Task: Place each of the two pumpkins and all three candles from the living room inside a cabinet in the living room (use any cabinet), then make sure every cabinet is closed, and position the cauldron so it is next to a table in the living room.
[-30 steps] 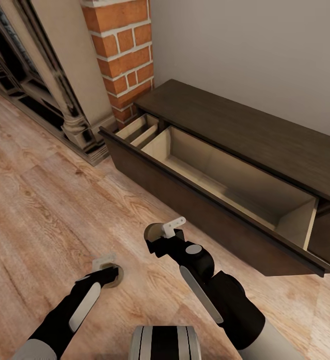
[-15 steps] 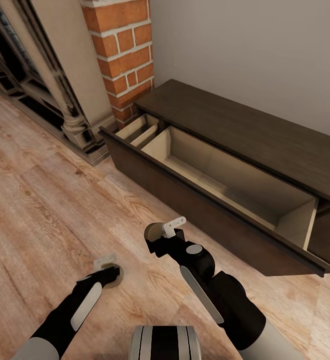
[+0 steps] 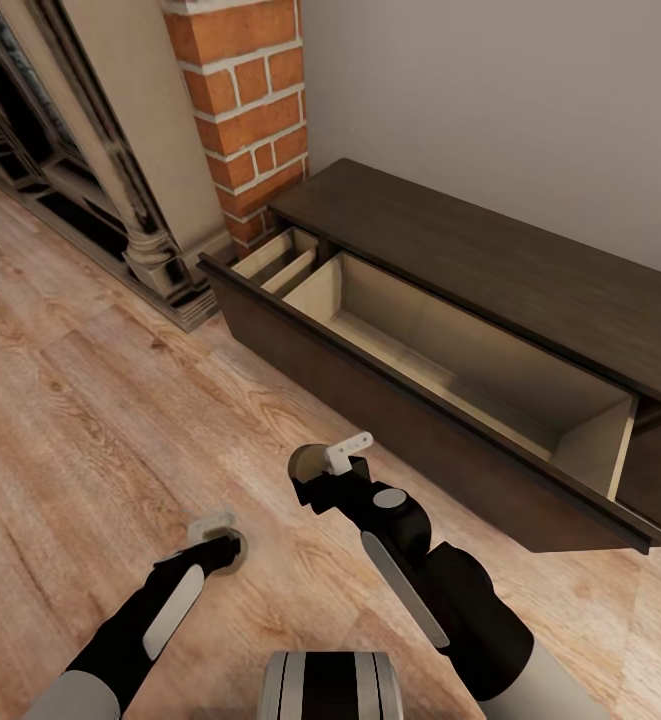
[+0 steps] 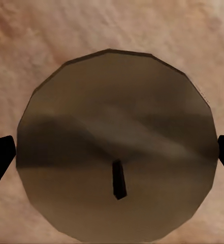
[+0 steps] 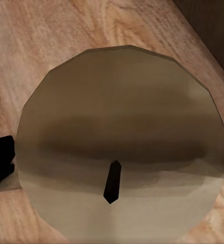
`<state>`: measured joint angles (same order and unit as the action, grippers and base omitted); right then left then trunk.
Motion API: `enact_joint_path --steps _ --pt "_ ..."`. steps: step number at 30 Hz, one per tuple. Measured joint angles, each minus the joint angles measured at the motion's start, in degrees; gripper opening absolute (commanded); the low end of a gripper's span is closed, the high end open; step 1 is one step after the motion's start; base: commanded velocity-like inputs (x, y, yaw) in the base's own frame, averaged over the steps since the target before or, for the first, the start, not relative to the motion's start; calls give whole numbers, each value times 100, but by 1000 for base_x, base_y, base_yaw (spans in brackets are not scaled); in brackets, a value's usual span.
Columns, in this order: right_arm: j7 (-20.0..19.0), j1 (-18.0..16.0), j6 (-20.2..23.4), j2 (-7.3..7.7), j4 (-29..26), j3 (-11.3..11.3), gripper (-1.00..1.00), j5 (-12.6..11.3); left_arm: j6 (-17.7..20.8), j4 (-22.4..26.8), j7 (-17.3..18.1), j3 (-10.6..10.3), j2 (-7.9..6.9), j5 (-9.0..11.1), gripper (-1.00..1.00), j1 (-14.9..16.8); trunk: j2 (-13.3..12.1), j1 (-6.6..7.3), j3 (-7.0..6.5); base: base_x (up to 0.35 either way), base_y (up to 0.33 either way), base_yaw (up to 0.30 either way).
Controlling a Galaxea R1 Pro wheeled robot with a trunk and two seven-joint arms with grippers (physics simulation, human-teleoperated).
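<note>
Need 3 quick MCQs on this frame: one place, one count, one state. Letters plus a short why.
1. Where is the open drawer relative to the brick column?
A. In front of the fireplace
B. Behind the robot
C. In the cabinet beside the column

2. How many candles are gripped?
A. None
B. One
C. Two

3. What is in the open drawer?
A. A pumpkin
B. Nothing visible
C. A cauldron

Key: 1 C, the dark unit abuts the bricks. 2 C, the left gripper holds the left candle, the right gripper holds the right candle. 3 B, only the pale interior shows.
</note>
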<state>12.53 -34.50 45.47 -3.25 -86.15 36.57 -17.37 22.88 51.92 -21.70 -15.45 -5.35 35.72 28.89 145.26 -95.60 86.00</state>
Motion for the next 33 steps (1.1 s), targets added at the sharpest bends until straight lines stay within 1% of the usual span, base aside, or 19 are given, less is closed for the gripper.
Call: enact_joint_path --steps 2,7,11,18,33 --pt "0 0 2 4 -1 -4 -100 3 -11 -101 9 -2 2 25 -100 46 0 0 0 0 0 0" --pt "0 8 1 1 -1 -2 -100 -3 -29 -165 10 -2 2 58 -100 73 0 0 0 0 0 0" --pt "0 28 1 0 -3 -3 -100 -2 -123 -180 2 -1 -1 48 -100 77 0 0 0 0 0 0" --pt "-1 39 2 0 -6 1 -100 -2 -170 -179 1 -17 -1 19 -100 79 0 0 0 0 0 0" --pt "0 52 1 0 -44 -6 -100 -2 -148 101 29 -10 -18 -8 -100 79 0 0 0 0 0 0"
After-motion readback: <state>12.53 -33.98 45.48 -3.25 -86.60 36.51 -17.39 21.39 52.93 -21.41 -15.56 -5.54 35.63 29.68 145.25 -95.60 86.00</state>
